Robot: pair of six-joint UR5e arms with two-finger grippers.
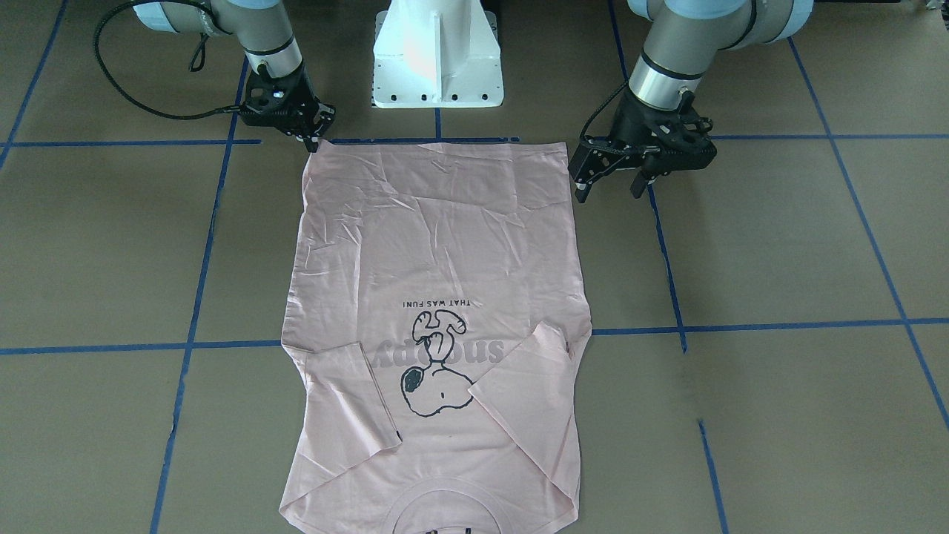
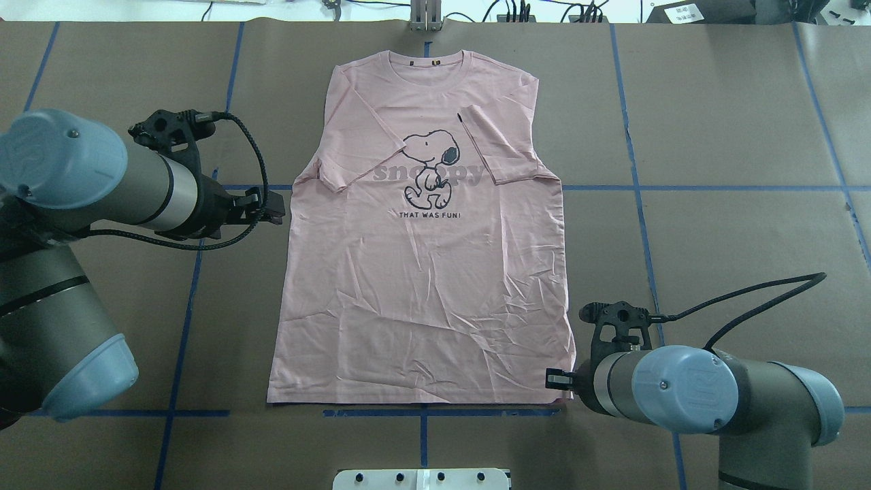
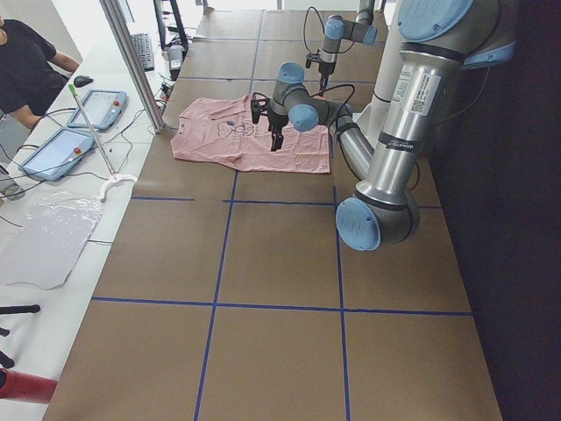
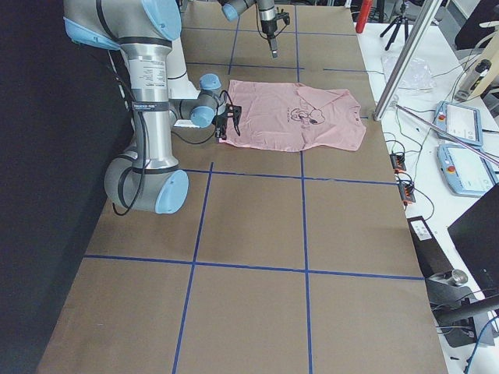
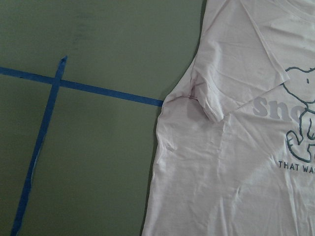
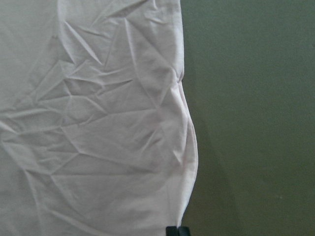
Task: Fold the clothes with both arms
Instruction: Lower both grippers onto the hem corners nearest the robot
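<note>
T-shirt (image 2: 422,286) lies flat on table (image 2: 714,204), print up. Both sleeves (image 2: 354,146) are turned in over the chest, with the collar (image 2: 425,61) at the end opposite the hem.

Right gripper (image 1: 313,141) is down at the shirt's hem corner on the right arm's side. Its jaws are nearly together, and I can't tell if cloth is between them.

Left gripper (image 1: 608,194) hangs above the table just off the shirt's other side edge, between the armpit and the hem. Its jaws are wide and hold nothing.

My read is that the step in hand is taking both hem corners for the hem-to-collar fold.
- **Left arm:** run along the side edge to its hem corner (image 2: 272,398), drop low and pinch both layers.
- **Lift:** raise both corners together at the same height, with the hem taut between them.
- **Lay-down:** carry toward the collar and set the hem down square.

The cloth near the hem is creased, so an uneven lift would likely skew the fold.
</note>
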